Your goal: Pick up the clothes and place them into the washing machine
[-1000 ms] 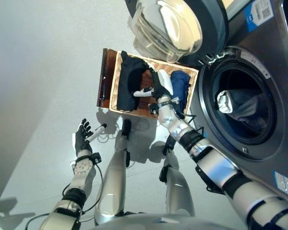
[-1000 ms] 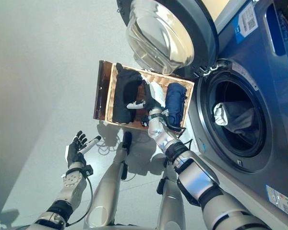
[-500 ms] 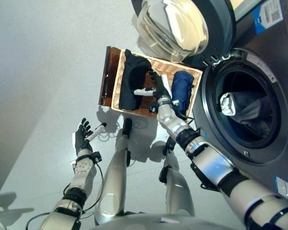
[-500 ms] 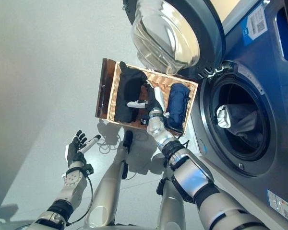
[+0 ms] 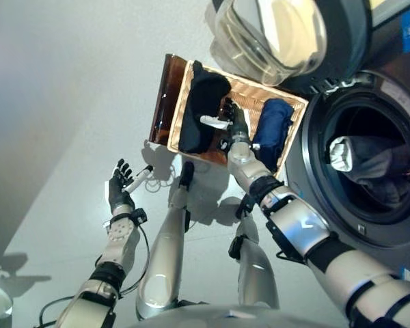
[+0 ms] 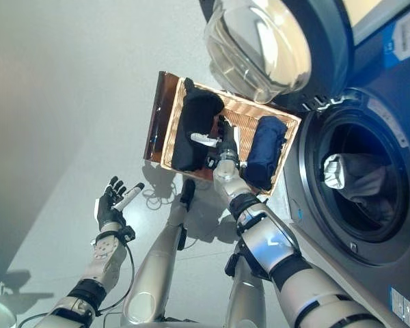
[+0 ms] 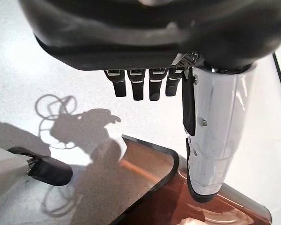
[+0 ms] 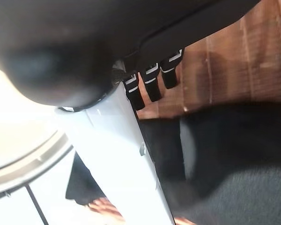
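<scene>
The right hand [image 5: 231, 117] is hanging over the wicker basket [image 5: 180, 92] with its fingers straight and spread, holding nothing. It's sitting right between the two bundles: the black clothes [image 5: 200, 104] on one side and the rolled dark blue garment [image 5: 271, 131] on the other. The white-covered thumb is poking toward the black pile. From the right wrist view, the black fabric is lying right under the fingers, but nothing is being pinched.

The left hand [image 5: 119, 190] is idling well off to the side over the floor, fingers relaxed and open, nothing in it.

The washing machine [image 5: 389, 89] is standing just beside the basket with its door [image 5: 277, 34] swung wide, and there's already a grey garment [image 5: 369, 164] lying in the drum.

What I'd worry about:
- The hand is sitting between the two piles, so it might be closing on the bare basket bottom or snagging only a corner of the black stuff.
- A loose grab means the cloth is probably trailing and catching on the basket rim, maybe dragging the whole basket.
- The open door is hanging right above the basket, so a straight lift could be bumping the arm into it.
- A dangling bundle could be hooking on the drum's lip instead of going in.
</scene>
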